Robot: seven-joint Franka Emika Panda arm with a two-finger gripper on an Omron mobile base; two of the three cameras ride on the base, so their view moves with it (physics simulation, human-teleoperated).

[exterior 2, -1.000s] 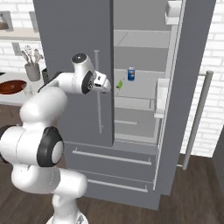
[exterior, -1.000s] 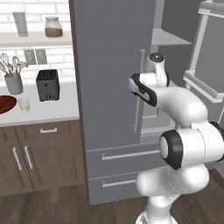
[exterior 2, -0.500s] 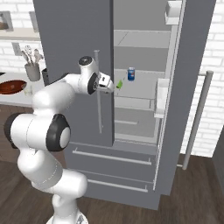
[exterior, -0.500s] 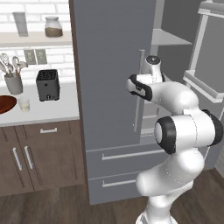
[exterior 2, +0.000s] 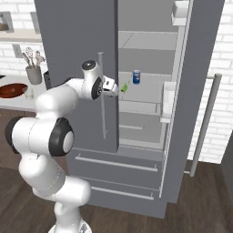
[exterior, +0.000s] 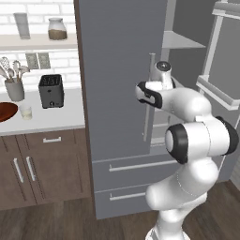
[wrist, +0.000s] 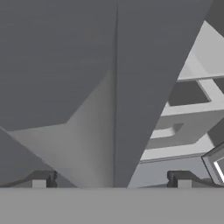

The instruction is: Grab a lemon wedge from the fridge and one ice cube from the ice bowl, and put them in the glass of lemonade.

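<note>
My hand (exterior 2: 119, 92) hangs released at the open tall grey fridge (exterior 2: 150, 68), fingertips wide apart. The tiny yellow-green lemon wedge (exterior 2: 124, 87) sits on the shelf just beyond; I should approach level, centring it between my fingertips.

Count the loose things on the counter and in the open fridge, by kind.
toaster: 1
utensil cup: 1
ice bowl: 1
glass of lemonade: 1
blue can: 1
lemon wedge: 1
Total: 6
</note>
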